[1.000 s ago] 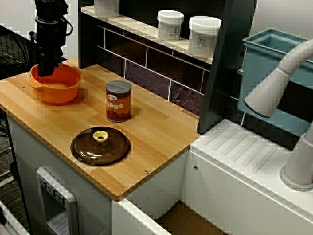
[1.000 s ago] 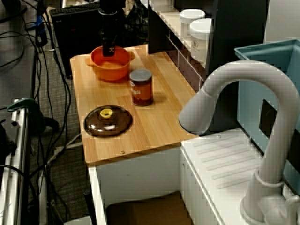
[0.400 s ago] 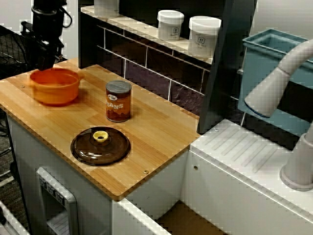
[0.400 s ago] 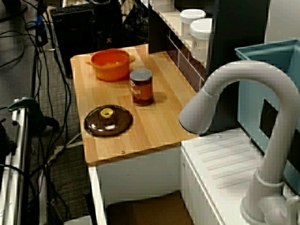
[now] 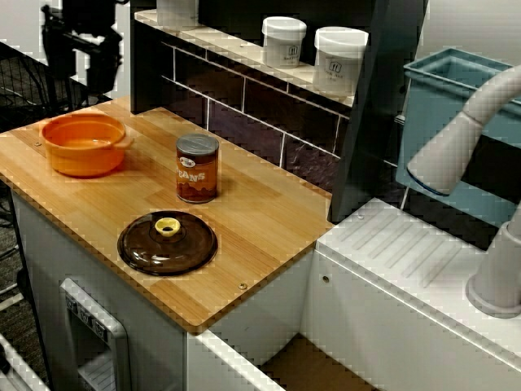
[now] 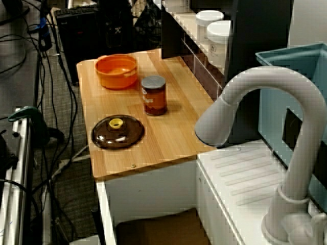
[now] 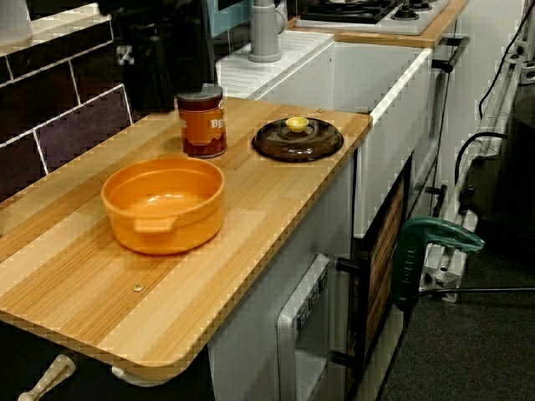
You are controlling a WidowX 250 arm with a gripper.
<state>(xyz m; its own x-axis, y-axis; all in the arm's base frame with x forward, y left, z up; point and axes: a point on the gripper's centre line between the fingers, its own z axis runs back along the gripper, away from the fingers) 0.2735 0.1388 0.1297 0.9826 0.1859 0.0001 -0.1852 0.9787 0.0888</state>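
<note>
The black gripper [image 5: 79,59] hung above the round orange plastic bowl [image 5: 84,143], jaws spread and empty. The bowl sat on the light wooden countertop [image 5: 262,218] (far end from the sink), beside a dark tiled wall [image 5: 244,107].

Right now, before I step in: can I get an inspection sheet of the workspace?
Surface: wooden counter, no spills seen.
Job's things: orange bowl, upright, empty, near the counter's end.
Clutter: can upright; brown lid flat, yellow knob up; three white jars on the shelf.
Grippers: gripper hangs above and behind the bowl, touching nothing; too dark to tell open or shut.
Cables: loose cables on the floor beside the counter.
Surroundings: white faucet, blue bin, white drainboard.
</note>
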